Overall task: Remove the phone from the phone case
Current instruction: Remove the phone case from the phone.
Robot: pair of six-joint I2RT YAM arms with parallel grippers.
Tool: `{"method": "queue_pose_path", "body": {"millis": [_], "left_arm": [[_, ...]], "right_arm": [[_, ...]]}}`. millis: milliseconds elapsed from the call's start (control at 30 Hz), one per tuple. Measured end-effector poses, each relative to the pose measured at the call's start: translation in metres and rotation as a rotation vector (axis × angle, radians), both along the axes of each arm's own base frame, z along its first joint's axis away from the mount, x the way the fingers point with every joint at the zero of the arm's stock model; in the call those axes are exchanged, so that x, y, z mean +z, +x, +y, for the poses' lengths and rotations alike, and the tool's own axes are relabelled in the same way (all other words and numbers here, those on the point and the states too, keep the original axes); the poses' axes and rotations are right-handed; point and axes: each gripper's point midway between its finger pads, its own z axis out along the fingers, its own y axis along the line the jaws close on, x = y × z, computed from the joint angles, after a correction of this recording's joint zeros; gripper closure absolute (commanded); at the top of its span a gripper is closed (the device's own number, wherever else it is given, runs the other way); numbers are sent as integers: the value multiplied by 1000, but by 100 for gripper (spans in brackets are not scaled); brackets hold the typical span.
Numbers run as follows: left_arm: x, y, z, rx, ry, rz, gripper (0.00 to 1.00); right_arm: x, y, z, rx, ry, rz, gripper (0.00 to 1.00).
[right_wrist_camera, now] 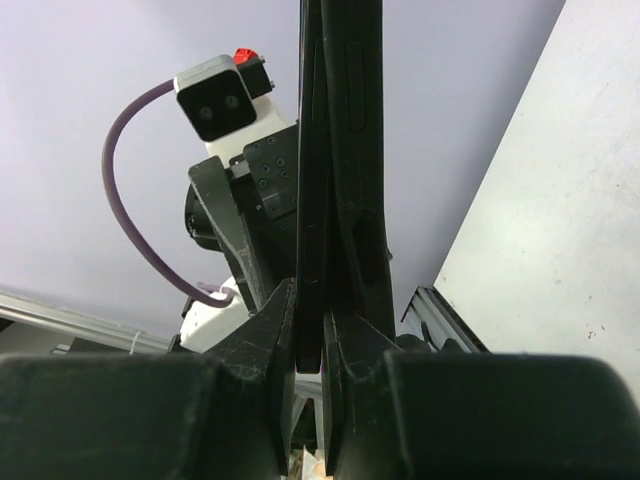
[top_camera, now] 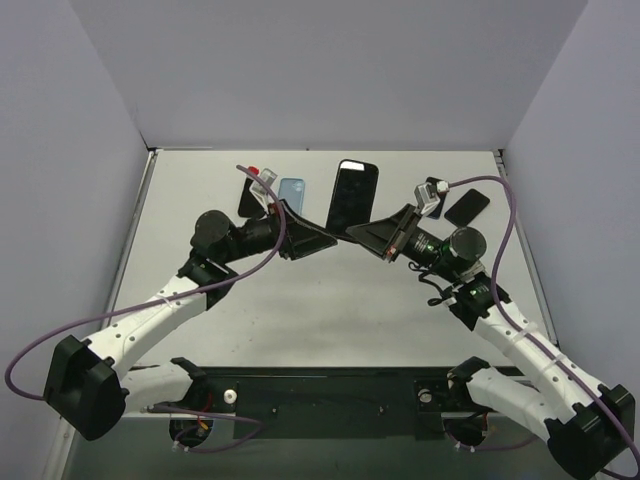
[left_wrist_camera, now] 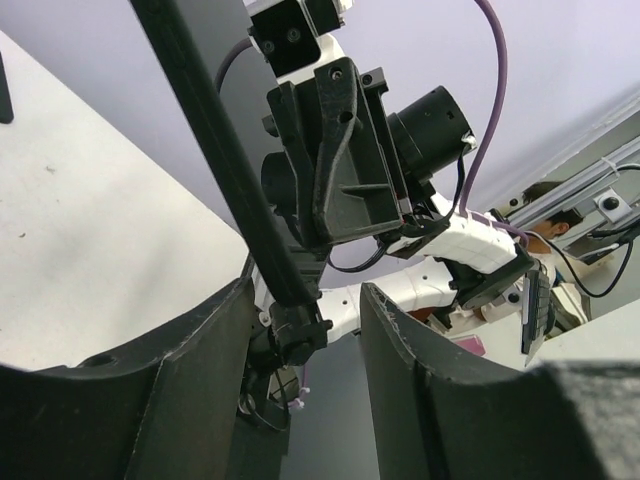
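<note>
Right end effector [right_wrist_camera: 320,335]: fingers closed on one end of the phone case [right_wrist_camera: 352,150], seen edge-on as two thin dark layers. Left end effector [left_wrist_camera: 308,292]: fingers spread, with the same dark edge passing between them; contact cannot be determined. The phone [top_camera: 352,192] is held between both arms, raised above the tabletop [top_camera: 330,320]. A blue slab [top_camera: 291,192] and black slabs [top_camera: 467,206] lie on either side of it on the tabletop.

White table [top_camera: 330,300] carries 1 blue phone [top_camera: 291,191], some black phones [top_camera: 467,206].
</note>
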Motion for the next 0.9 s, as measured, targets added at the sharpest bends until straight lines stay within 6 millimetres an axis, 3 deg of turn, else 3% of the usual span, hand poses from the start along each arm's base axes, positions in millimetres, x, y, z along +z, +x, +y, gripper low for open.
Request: {"method": "queue_pose_path", "body": {"millis": [267,367,500,700,900], "left_arm": [[5,2,1,4,-24,24,60],[5,4,1,5,-26,36,78],[5,5,-1,-5,-28,36,94],[5,2,6,31,48,-136,100],[23,-18,23,86,86,-415,100]], "right_arm": [[2,-5,-1,11,-9,-21,100],[1,-6,-1,11,-10,-20,100],[3,-6,-2,7,-13,-34,100],[5,-9,0,34,7,-23,100],[24,-25,10,147,110,-8,100]]}}
